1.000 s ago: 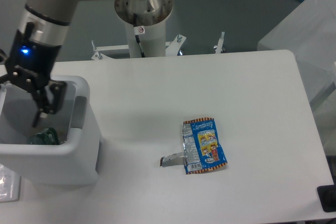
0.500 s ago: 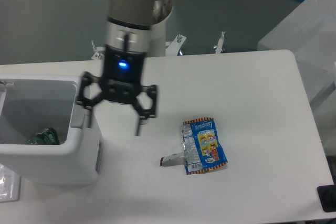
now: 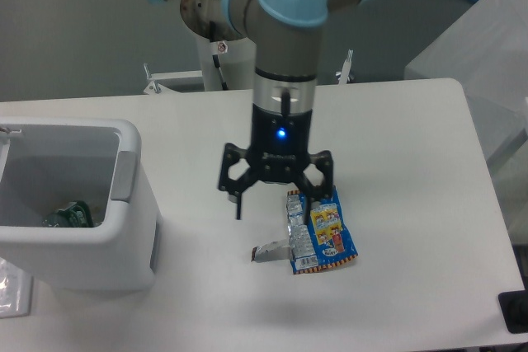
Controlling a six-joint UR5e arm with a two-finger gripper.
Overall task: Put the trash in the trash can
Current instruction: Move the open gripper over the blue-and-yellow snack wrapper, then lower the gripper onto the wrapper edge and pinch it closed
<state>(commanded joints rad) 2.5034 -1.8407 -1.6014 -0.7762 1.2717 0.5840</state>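
You're looking at the gripper (image 3: pixel 277 202) hanging fingers spread and empty at frame centre, above the wrappers.

At the left edge the trash can (image 3: pixel 132 204) is sitting with the crushed bottle (image 3: pixel 73 214) lying inside it. Moving right, the silvery scrap (image 3: pixel 270 251) is lying just below centre, touching the blue snack wrapper (image 3: pixel 323 233), whose upper left edge one finger is overlapping.
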